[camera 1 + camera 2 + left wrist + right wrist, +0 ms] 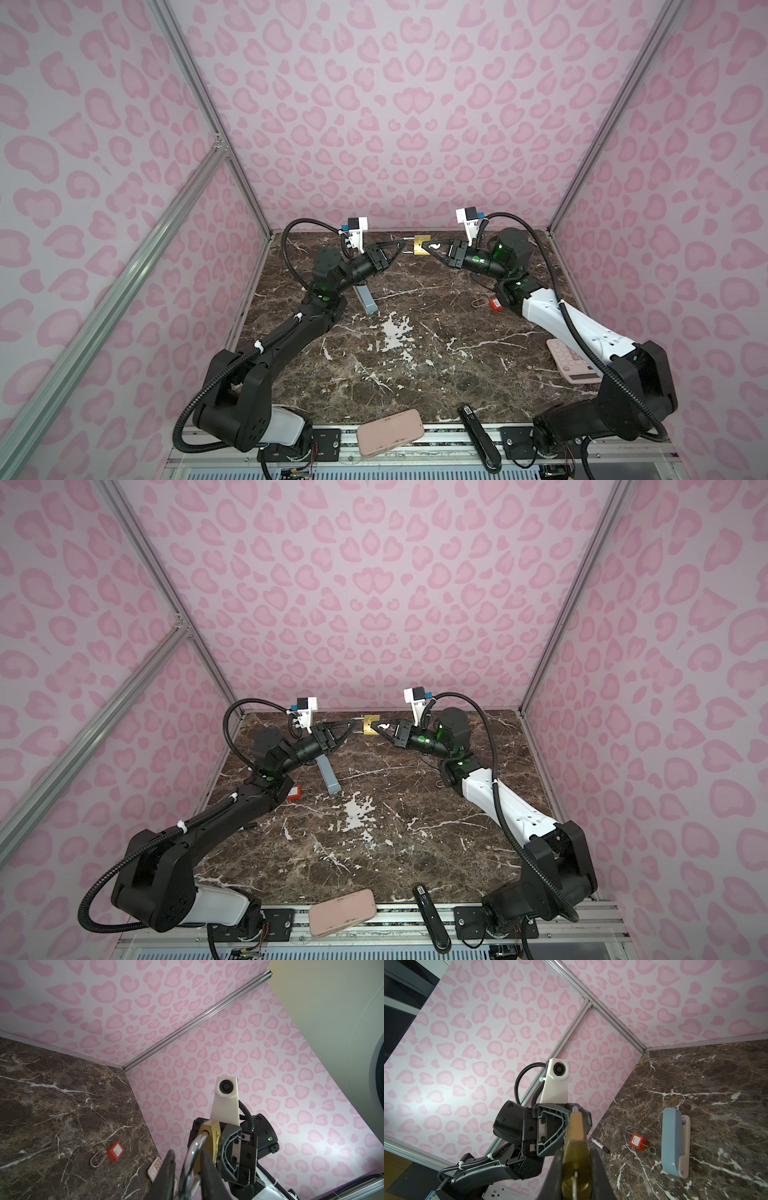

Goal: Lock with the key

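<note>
A brass padlock (422,246) (370,726) hangs in the air over the back of the marble table (415,353), between both arms. My right gripper (430,249) (576,1153) is shut on its brass body (576,1140). A thin silver key (574,1178) sticks in the keyhole at the body's end, between the right jaws. My left gripper (402,248) (188,1153) comes from the opposite side, its jaws still part open round the chrome shackle (191,1159). The shackle's near leg stands out of the body (209,1132).
One red padlock (495,304) (115,1151) lies by the right arm, another (293,792) (637,1142) by the left arm beside a marker (600,1145). A blue case (368,301), pink calculator (569,360), pink phone case (390,432) and black stapler (478,436) also lie about.
</note>
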Robot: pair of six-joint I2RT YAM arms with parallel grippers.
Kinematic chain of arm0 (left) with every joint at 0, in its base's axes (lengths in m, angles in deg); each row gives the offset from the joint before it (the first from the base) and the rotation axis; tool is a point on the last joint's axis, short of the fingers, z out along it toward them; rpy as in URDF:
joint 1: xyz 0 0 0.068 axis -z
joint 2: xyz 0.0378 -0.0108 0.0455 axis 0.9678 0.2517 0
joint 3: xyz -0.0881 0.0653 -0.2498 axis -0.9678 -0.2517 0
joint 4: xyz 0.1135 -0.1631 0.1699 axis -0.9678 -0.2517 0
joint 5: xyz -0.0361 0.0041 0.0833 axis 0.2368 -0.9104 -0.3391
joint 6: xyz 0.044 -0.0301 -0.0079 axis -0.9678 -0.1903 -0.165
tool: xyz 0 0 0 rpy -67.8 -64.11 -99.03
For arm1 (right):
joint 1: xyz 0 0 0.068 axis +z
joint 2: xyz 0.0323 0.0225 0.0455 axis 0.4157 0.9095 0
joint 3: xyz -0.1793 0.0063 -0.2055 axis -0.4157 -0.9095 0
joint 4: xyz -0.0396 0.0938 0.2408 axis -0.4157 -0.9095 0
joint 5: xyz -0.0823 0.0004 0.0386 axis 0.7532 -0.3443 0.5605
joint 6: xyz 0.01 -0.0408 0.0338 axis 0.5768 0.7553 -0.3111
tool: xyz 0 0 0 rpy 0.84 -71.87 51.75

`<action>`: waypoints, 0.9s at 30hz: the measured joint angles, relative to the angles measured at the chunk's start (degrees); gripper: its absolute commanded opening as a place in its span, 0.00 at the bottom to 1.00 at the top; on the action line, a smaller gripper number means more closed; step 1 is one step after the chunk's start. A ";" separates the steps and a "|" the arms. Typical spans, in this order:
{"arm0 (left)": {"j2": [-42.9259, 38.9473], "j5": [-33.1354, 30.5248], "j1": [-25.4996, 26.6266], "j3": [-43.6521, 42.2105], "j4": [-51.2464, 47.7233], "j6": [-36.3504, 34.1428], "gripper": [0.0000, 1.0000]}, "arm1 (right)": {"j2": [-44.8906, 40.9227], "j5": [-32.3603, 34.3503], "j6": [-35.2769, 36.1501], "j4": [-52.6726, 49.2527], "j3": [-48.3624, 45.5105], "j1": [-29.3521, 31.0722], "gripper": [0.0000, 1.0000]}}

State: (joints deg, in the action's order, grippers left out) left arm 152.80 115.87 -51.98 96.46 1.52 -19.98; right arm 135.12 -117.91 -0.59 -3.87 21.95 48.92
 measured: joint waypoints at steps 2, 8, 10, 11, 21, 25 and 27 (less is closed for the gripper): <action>-0.50 -0.15 -0.17 -0.24 -0.02 0.00 0.27 | 0.00 -0.02 0.00 0.00 0.00 -0.09 0.00; -0.81 -0.39 -0.55 -0.46 0.02 0.02 0.21 | 0.00 -0.04 0.00 0.00 0.00 -0.11 0.00; -0.81 -0.42 -0.59 -0.46 0.04 0.02 0.18 | 0.00 -0.09 -0.02 0.00 0.00 -0.11 0.00; -0.81 -0.42 -0.59 -0.46 0.02 0.04 0.17 | 0.00 -0.17 -0.04 0.00 0.00 -0.11 0.00; -0.81 -0.44 -0.61 -0.46 0.31 0.48 0.04 | 0.59 -0.50 -1.31 0.42 0.28 -0.15 0.00; -0.92 -1.09 -0.76 -0.68 0.61 0.13 0.04 | 2.10 -1.44 -4.09 1.14 1.64 -0.15 0.00; -1.49 -1.62 -0.83 -1.33 1.25 -0.26 0.04 | 3.17 -2.54 -6.91 3.13 1.97 -0.13 0.00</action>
State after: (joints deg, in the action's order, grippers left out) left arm 151.32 114.25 -52.81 95.12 2.77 -20.24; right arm 138.29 -120.44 -7.49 -0.75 23.92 48.79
